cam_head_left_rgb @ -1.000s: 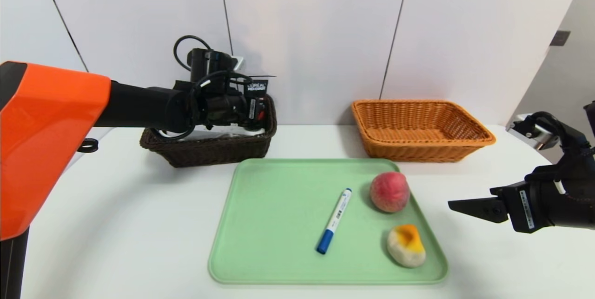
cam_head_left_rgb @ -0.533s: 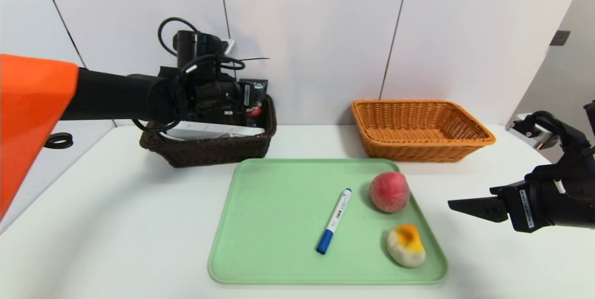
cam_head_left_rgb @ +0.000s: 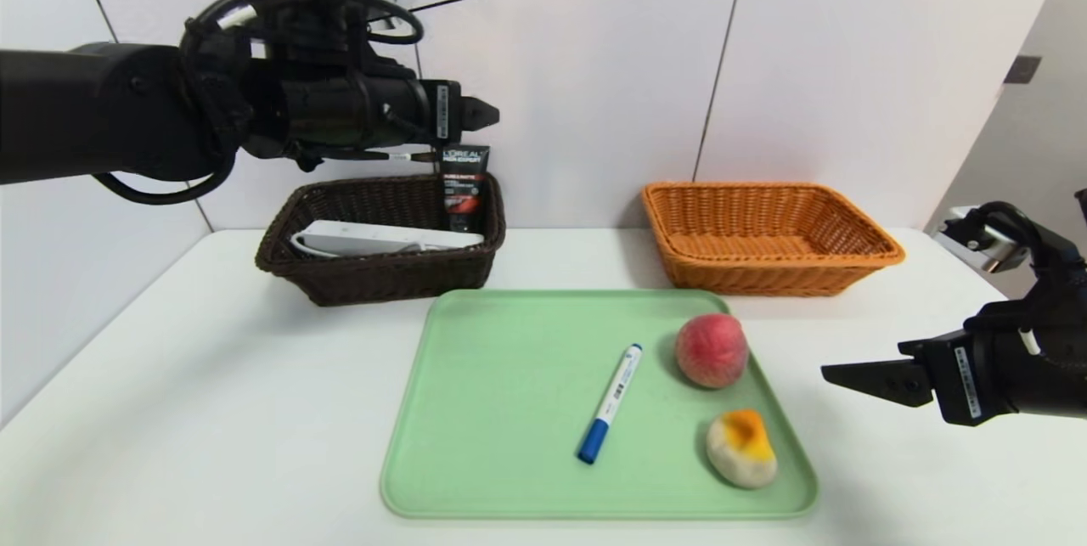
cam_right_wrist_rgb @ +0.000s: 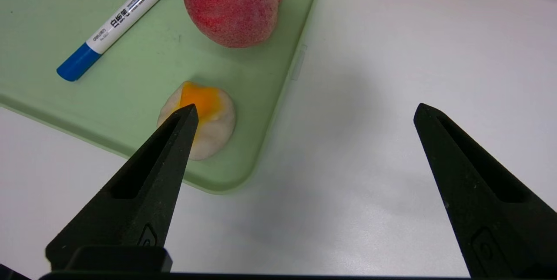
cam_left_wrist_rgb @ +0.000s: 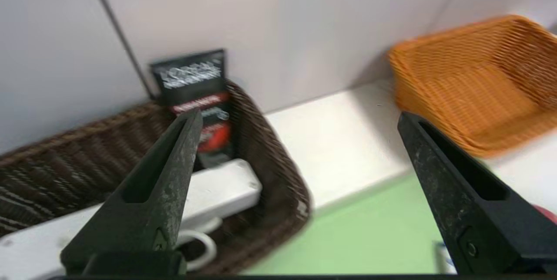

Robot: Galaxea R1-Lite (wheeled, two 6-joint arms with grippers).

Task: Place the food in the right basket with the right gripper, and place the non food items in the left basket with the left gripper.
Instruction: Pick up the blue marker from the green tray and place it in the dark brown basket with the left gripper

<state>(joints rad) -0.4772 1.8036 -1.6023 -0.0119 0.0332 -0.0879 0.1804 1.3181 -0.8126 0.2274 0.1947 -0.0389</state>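
Left gripper [cam_head_left_rgb: 484,113]: we see it above the dark brown basket [cam_head_left_rgb: 382,278], jaws spread wide and empty.
Right gripper [cam_head_left_rgb: 849,376]: we see it parked over the white table [cam_head_left_rgb: 212,410] just right of the green tray [cam_head_left_rgb: 501,486], jaws wide apart, nothing between them.
Dark brown basket: we find the white power strip [cam_head_left_rgb: 382,238] lying inside and the black tube [cam_head_left_rgb: 463,189] standing upright against its far right corner.
Orange-tan basket [cam_head_left_rgb: 768,270]: we see it behind the tray's right end.
Tray: we see the marker pen [cam_head_left_rgb: 611,402] lying slantwise mid-tray, the peach [cam_head_left_rgb: 712,350] just right of it, and the beige lump [cam_head_left_rgb: 742,447] nearer us, all apart.
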